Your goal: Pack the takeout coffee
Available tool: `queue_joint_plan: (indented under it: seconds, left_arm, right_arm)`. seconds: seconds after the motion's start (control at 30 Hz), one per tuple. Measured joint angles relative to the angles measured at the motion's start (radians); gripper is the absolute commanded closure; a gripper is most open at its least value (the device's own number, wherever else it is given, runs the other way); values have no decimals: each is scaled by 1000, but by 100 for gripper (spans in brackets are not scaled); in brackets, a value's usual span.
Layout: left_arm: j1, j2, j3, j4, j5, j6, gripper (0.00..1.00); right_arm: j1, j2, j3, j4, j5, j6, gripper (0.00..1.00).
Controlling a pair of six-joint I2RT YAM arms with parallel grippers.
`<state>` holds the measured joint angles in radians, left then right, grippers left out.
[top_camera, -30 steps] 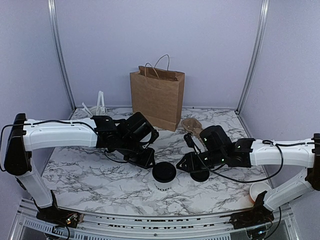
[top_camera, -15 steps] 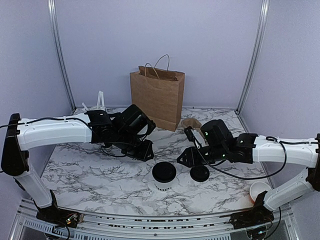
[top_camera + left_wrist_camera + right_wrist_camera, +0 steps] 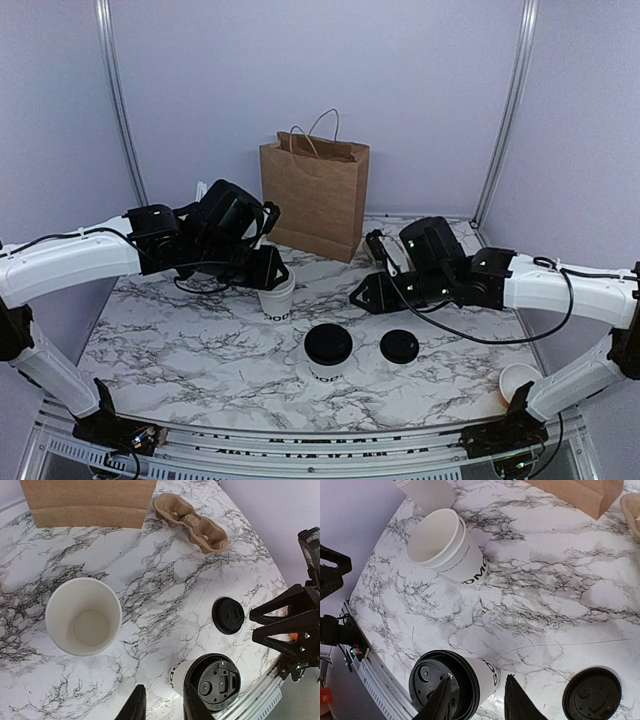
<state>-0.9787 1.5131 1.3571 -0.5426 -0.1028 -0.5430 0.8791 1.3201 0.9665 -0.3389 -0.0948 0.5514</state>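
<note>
The takeout coffee (image 3: 328,350) stood upright near the front edge of the marble table (image 3: 180,350), lid on, with a loose black lid (image 3: 400,346) lying just to its right. Farther back, a lidless white cup (image 3: 277,298) stood left of centre, with the left gripper (image 3: 164,689) near it, fingers slightly apart and empty. The right gripper (image 3: 479,680) hovered opposite, fingers likewise parted on nothing. A brown paper bag (image 3: 315,195) stood upright at the rear.

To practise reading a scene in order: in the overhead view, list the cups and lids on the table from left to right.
lidless white cup → lidded coffee cup → loose black lid → white cup at the right edge
</note>
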Motion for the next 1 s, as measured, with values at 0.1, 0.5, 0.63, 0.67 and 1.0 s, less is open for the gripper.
queue_joint_plan:
  seconds: [0.1, 0.5, 0.63, 0.67, 1.0]
  left_arm:
    - [15, -38, -29, 20, -21, -11, 73]
    - [57, -134, -141, 76, -79, -49, 69]
    - [68, -164, -171, 97, -83, -58, 68]
    - [69, -170, -177, 101, -83, -60, 68]
    - [77, -205, -211, 125, -85, -71, 67]
  right_arm:
    - [-7, 12, 29, -13, 7, -10, 63]
    - [-77, 84, 211, -69, 53, -101, 34]
    - [-102, 114, 277, -88, 80, -141, 25]
    - [-107, 119, 286, -89, 85, -146, 24]
    - [-227, 227, 428, -136, 96, -232, 22]
